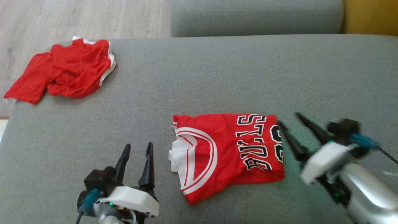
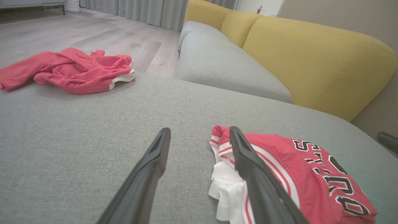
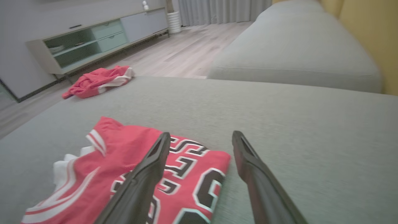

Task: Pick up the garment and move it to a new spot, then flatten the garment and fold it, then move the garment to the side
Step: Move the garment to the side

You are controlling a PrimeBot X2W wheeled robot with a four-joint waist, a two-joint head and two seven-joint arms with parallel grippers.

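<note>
The red jersey [image 1: 227, 152] lies folded into a compact rectangle on the grey sofa seat [image 1: 217, 77], between the two sets of jaws. Its white-trimmed neckline end points toward the left jaws and its end with black lettering points toward the right jaws.

The left jaws stand wide open with nothing between them, just beside the neckline end. In the left wrist view one finger [image 2: 258, 180] crosses in front of the jersey's [image 2: 295, 168] white trim, and the other is over bare grey fabric. Whether a finger touches the cloth I cannot tell.

The right jaws are also spread wide and hold nothing. They appear blurred in the head view, close against the lettered edge. In the right wrist view one finger [image 3: 140, 180] overlaps the jersey's [image 3: 124, 161] lettering, while the other is over bare seat beyond the edge.

A second, crumpled red garment [image 1: 68, 73] lies well apart from both jaws, beyond the left jaws at the far corner of the seat, next to the wooden floor [image 1: 77, 18]. Ahead of the right jaws is another grey cushion [image 3: 295, 53], with the yellow backrest [image 2: 311, 56] alongside it.
</note>
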